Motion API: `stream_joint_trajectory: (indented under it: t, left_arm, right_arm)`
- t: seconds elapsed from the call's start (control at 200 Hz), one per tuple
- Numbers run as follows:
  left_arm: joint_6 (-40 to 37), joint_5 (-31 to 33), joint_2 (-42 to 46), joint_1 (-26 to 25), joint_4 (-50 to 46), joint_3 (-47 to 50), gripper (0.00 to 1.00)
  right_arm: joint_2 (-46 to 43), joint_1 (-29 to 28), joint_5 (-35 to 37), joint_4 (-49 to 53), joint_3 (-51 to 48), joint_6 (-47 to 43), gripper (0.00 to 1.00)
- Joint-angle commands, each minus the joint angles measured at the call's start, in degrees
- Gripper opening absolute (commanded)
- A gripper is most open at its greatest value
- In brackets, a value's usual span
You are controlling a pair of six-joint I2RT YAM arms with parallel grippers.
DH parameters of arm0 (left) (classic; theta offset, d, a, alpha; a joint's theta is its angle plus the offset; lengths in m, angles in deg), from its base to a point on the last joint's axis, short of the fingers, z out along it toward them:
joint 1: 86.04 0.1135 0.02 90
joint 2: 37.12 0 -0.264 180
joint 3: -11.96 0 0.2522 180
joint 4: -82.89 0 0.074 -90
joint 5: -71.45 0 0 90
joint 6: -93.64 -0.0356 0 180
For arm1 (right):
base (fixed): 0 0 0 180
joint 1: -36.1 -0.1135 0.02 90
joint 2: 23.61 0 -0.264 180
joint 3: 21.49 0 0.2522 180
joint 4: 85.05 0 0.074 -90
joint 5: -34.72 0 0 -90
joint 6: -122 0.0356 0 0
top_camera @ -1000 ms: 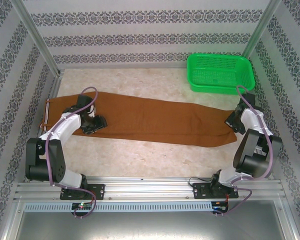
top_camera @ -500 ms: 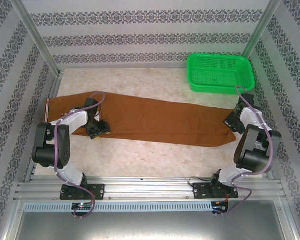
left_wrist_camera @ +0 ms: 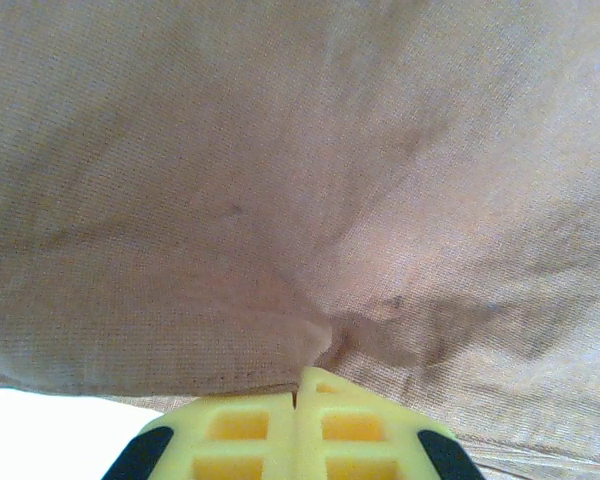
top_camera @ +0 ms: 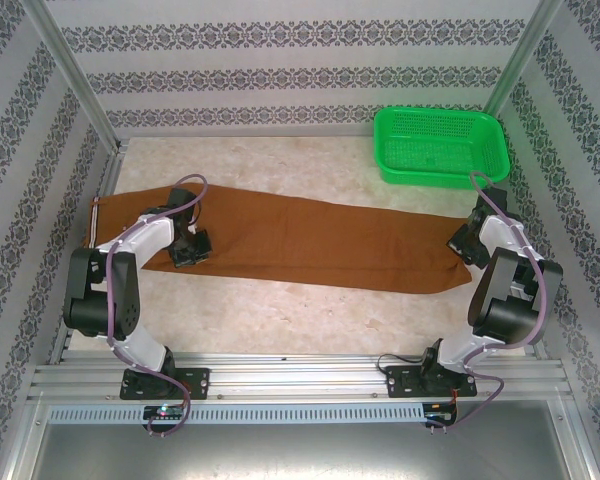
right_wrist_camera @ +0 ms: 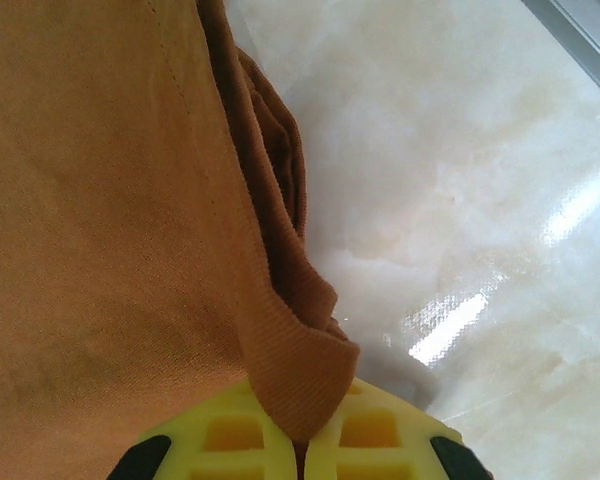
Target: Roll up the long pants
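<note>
1. The long pants [top_camera: 310,235] lie flat and unrolled across the table [top_camera: 280,315]. The pale waistband [top_camera: 98,222] is at the far left and the leg hems are at the far right. The cloth has not shifted over the past second.
2. The left arm [top_camera: 130,245] has moved its elbow forward, away from its base, and its wrist now sits over the near edge of the upper legs.
3. The left gripper [left_wrist_camera: 298,378] was parted half a second ago. It is now clamped, pads together, with a small pucker of brown fabric pulled in at their tips.
4. The right gripper [top_camera: 462,240] is unchanged, clenched on the hem corner [right_wrist_camera: 298,385], which drapes down over its pads.
5. I judge that both ends are now gripped, so the cloth can be tensioned or folded. No roll is started yet, so the task is at its opening stage.
6. The pinch on the left looks shallow. It may hold one layer only and could slip when pulled.
7. The green basket [top_camera: 438,148] stands at the far right corner, apart from the pants and just beyond the right arm. A roll that travels toward the hem end would come close to it.
8. The bare tabletop in front of the pants and behind them leaves room to work.
</note>
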Motion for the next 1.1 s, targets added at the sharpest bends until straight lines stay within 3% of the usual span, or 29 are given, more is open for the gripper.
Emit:
stream_joint_trajectory:
  t: [0.0, 0.295, 0.6, 0.659, 0.779, 0.889, 0.944, 1.094]
  left_arm:
    - [0.17, 2.34, 1.85, -0.48, -0.47, 0.26, 0.0]
    - [0.49, 6.17, 9.95, -0.44, -4.2, -1.75, 0.0]
    - [0.27, 5.46, 11.19, -0.51, -5.06, -2.33, 0.0]
    - [0.31, 5.34, 11.43, -0.44, -4.79, -1.84, 0.0]
    - [0.5, 4.3, 11.31, -0.42, -3.58, -0.76, 0.0]
    - [0.49, 3.74, 10.96, -0.47, -2.83, -0.17, 0.0]
    - [0.36, 3.69, 10.91, -0.43, -2.42, 0.09, 0.0]
    - [0.22, 4.85, 10.81, -0.49, -2.27, 0.39, 0.0]
  right_arm:
    - [-0.37, 0.07, 0.12, 0.8, 0.23, -0.29, 0.0]
    - [-5.79, 0.59, 1.32, 4.14, 2.44, -1.05, 0.0]
    - [-6.86, 1.85, 1.05, 4.94, 1.29, -1.48, 0.0]
    - [-6.39, 2.38, 0.29, 3.79, -0.09, -1.7, 0.28]
    - [-4.31, 2.79, -0.97, 2.69, -0.93, -1.29, 0.29]
    - [-2.77, 2.76, -0.82, 2.49, -0.72, -1.2, 0.26]
    - [-2.26, 2.76, -0.76, 2.46, -0.57, -1.37, 0.0]
    - [-4.21, 2.44, 1.17, 3.63, -1.19, -0.64, 0.0]
